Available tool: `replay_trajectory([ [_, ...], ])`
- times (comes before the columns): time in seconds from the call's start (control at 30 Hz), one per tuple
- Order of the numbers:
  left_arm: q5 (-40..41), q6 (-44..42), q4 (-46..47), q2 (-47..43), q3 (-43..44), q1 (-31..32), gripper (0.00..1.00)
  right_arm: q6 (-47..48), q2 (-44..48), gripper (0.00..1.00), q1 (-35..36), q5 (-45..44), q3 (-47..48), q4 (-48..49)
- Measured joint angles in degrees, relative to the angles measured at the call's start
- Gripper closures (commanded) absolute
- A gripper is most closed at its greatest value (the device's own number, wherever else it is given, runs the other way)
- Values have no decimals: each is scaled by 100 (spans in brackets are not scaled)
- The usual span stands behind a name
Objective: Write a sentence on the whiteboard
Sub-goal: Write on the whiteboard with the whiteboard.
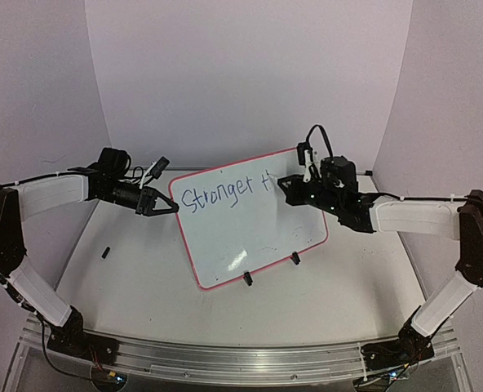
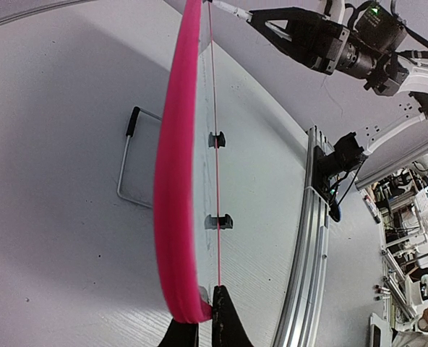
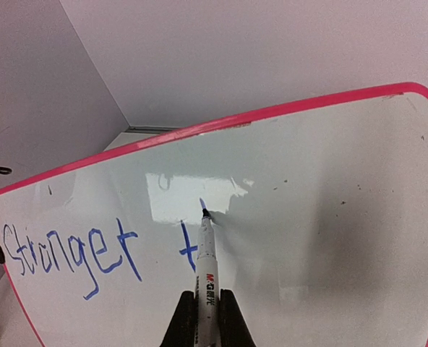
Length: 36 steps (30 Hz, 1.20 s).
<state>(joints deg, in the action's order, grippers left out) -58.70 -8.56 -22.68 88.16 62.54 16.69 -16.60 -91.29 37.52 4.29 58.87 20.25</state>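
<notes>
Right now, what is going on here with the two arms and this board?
The left hand pinches the left rim of the whiteboard, which stands on its clip feet. The right hand holds a marker with its tip on the board. The blue lettering reads "Stronger", with a "t" and one more stroke begun after it, so the sentence is not finished.

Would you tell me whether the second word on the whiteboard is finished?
No, the sentence on the whiteboard reads only "Stronger t" plus one stroke at the marker tip.
</notes>
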Motion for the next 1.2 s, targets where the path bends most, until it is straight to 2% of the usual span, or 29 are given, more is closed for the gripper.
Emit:
replay_trajectory([
  [0.47,-9,37,0,4,2,-4,100,-240,315,100,0,26,-713,26],
  [1.2,-11,0,0,11,2,-2,100,-251,151,100,0,-28,-415,162],
])
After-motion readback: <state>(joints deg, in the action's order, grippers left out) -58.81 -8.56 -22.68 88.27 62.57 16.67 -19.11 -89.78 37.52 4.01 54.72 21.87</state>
